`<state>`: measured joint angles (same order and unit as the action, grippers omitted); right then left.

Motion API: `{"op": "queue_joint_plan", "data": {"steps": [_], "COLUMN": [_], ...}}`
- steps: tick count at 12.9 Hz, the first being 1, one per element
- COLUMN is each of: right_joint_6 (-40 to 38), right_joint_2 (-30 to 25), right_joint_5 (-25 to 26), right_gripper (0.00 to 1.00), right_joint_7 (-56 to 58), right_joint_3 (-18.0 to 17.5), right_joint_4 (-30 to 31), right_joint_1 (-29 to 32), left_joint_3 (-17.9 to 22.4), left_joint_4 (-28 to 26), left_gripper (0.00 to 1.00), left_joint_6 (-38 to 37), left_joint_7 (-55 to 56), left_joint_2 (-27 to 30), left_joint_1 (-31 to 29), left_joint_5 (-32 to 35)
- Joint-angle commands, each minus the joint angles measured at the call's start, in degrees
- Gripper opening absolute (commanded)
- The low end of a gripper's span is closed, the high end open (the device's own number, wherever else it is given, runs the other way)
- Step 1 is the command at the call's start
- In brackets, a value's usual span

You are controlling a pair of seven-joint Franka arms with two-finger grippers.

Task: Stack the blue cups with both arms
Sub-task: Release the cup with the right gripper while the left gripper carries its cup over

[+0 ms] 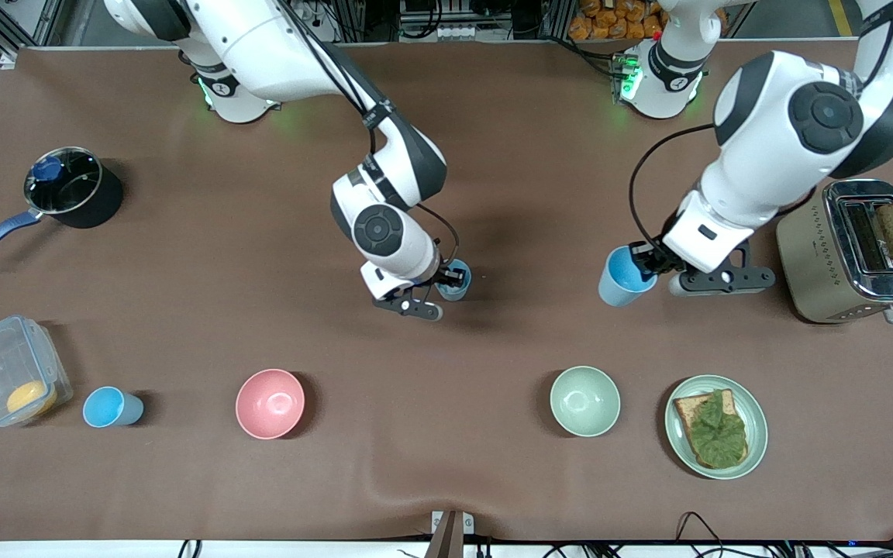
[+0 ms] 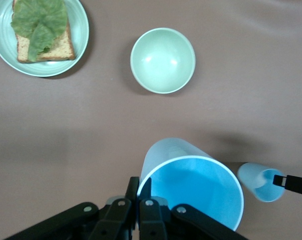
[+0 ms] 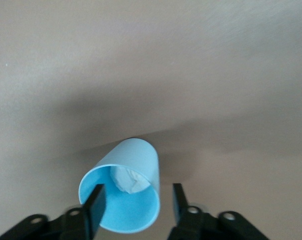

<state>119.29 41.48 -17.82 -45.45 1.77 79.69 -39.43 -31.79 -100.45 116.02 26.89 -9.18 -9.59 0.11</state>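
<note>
My left gripper (image 1: 650,266) pinches the rim of one blue cup (image 1: 622,277), with one finger inside the mouth and one outside. The cup is up off the table and tipped, so its mouth faces up at my wrist camera and its bottom points down and away toward the middle of the table. In my left wrist view this held cup (image 2: 191,187) sits right at my fingers (image 2: 144,194).

My right gripper (image 1: 446,280) is low over the middle of the table, at a second blue cup (image 1: 455,280). In my right wrist view that cup (image 3: 123,192) stands on the table with its mouth up. My right fingers (image 3: 94,204) are open wide, with one inside the mouth and one just outside the wall, so the cup wall is in the gap. They no longer squeeze it.

The thing that matters most is this: the cup at my right gripper lies to the side of my held cup, toward the right arm's end of the table, near but not under it. My left wrist view shows it small (image 2: 258,181) beside the held cup. I think I must bring one cup over the other and line up the mouths.

A third blue cup (image 1: 109,407) stands well apart, nearer to the front camera, beside a clear box (image 1: 8,372).
</note>
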Motion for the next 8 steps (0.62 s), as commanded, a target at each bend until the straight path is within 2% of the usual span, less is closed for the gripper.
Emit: {"op": "queue_joint_plan", "data": {"steps": [1, 3, 6, 8], "right_joint_6": [-8.7, -13.1, -23.3, -27.3], "right_joint_2": [-2.4, -5.2, -9.1, -11.1], "right_joint_5": [-0.7, -0.6, 0.0, 3.8], "right_gripper": [1.0, 1.0, 1.0, 1.0], "right_joint_7": [2.6, 7.7, 17.0, 20.7], "right_joint_3": [-0.5, -0.4, -0.3, -0.3], "right_joint_4": [-3.9, -4.1, -3.9, -3.7], "right_joint_1": [5.3, 8.8, 17.1, 21.4], "left_joint_3": [-0.5, -0.6, -0.6, -0.3], "left_joint_4": [3.8, 4.3, 8.8, 11.0], "left_gripper": [0.0, 0.0, 0.0, 0.0], "left_joint_6": [-1.0, -1.0, -0.3, 0.4], "left_joint_7": [5.7, 13.3, 28.7, 35.0], "left_joint_2": [-0.7, -1.9, -8.7, -12.9], "left_joint_1": [2.9, 7.1, 14.6, 19.0], "left_joint_5": [-1.0, -1.6, 2.8, 5.4]}}
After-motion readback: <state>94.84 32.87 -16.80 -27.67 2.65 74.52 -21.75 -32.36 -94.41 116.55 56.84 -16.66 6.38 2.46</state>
